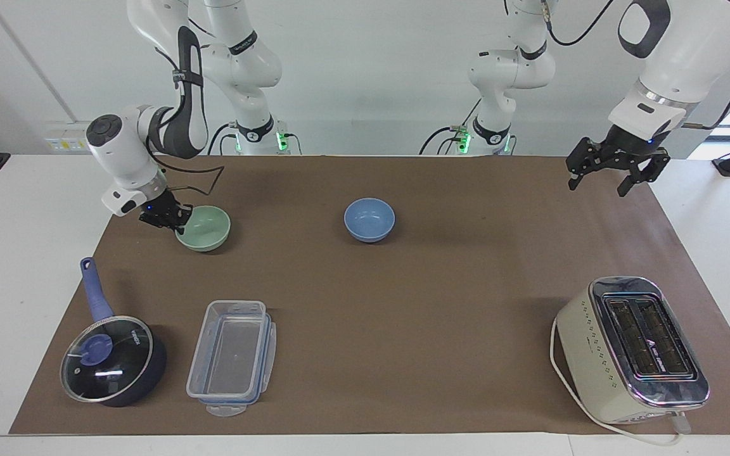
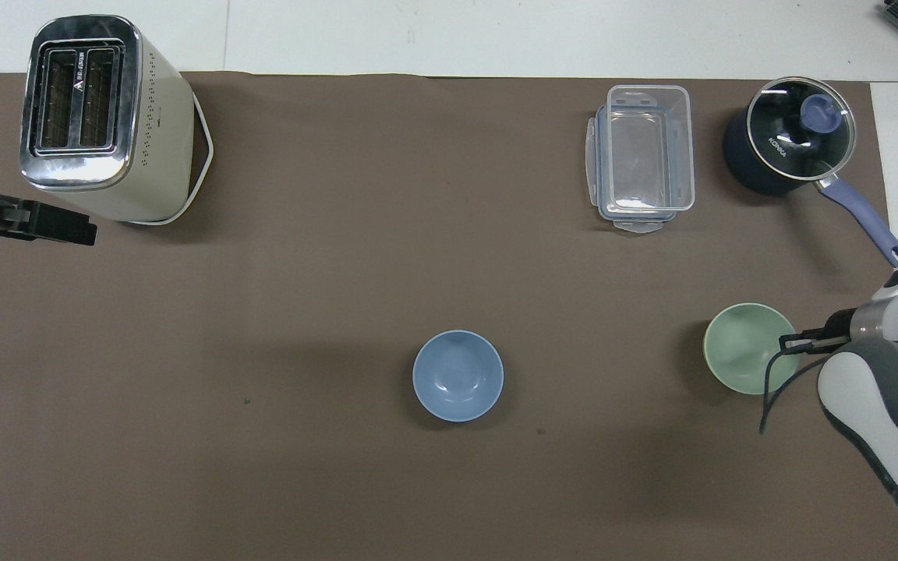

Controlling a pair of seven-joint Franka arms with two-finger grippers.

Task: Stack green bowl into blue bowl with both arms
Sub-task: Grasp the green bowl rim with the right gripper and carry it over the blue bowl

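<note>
The pale green bowl (image 1: 206, 228) (image 2: 744, 347) is at the right arm's end of the brown mat. My right gripper (image 1: 173, 220) (image 2: 790, 342) is shut on the bowl's rim, on the side toward that end of the table. Whether the bowl still rests on the mat I cannot tell. The blue bowl (image 1: 369, 219) (image 2: 457, 376) stands alone in the middle of the mat, upright and empty. My left gripper (image 1: 597, 188) (image 2: 81, 232) hangs open in the air over the mat's edge at the left arm's end, holding nothing.
A cream toaster (image 1: 632, 349) (image 2: 103, 117) stands farther from the robots at the left arm's end. A clear plastic box (image 1: 232, 356) (image 2: 642, 156) and a dark blue lidded saucepan (image 1: 111, 360) (image 2: 790, 144) lie farther from the robots than the green bowl.
</note>
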